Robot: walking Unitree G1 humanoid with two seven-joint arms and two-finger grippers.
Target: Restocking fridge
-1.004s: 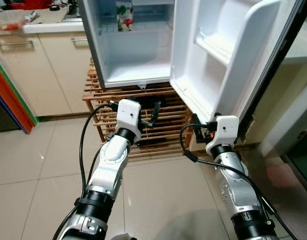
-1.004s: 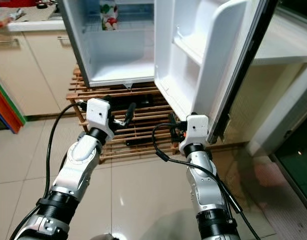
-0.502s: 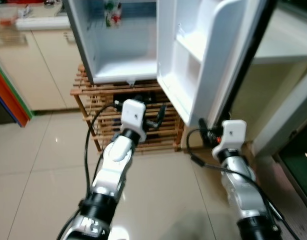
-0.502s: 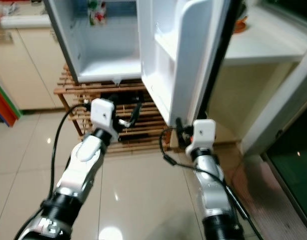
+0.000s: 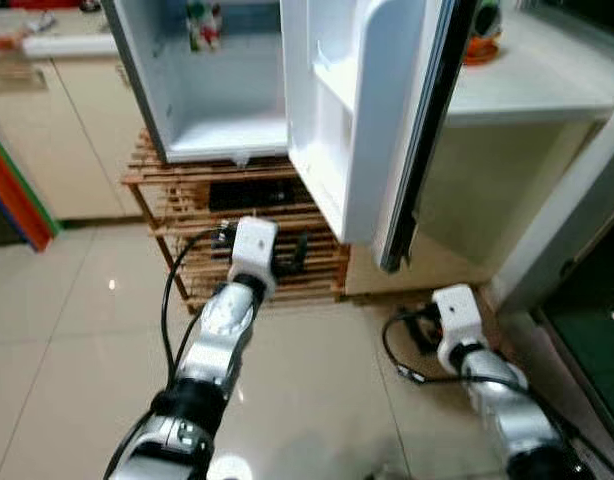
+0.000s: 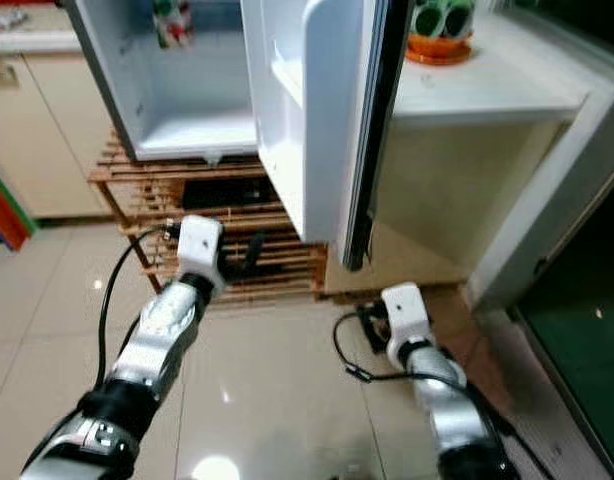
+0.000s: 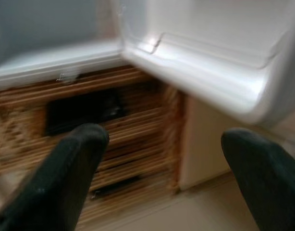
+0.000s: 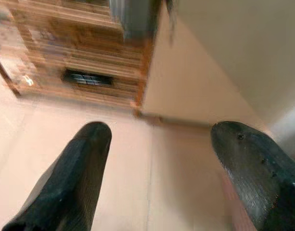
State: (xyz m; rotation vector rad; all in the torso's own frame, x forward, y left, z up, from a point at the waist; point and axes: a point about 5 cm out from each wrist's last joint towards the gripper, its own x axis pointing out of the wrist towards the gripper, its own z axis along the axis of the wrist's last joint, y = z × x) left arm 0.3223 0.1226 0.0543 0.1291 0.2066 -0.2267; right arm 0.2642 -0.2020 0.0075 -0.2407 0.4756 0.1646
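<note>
The small fridge (image 5: 222, 95) stands open on a slatted wooden rack (image 5: 177, 205), its white door (image 5: 352, 110) swung out to the right. A carton with red and green print (image 5: 200, 22) stands at the back of the fridge. My left gripper (image 5: 290, 255) is held out in front of the rack, left of the door's lower corner. In the left wrist view, the left gripper (image 7: 164, 137) is open and holds nothing. My right gripper (image 5: 417, 325) hangs low over the floor, right of the door's edge. The right wrist view shows this gripper (image 8: 162, 130) open and holding nothing too.
A white counter (image 6: 487, 95) at the right carries an orange dish with green and white things (image 6: 439, 25). Beige kitchen cabinets (image 5: 47, 130) stand left of the fridge, and a red, green and blue panel (image 5: 12, 190) leans there. Glossy tiled floor (image 5: 77, 330) lies in front.
The camera has swung right, so the fridge sits further left and the counter has come into view. My right arm has dropped from the door's lower edge towards the floor.
</note>
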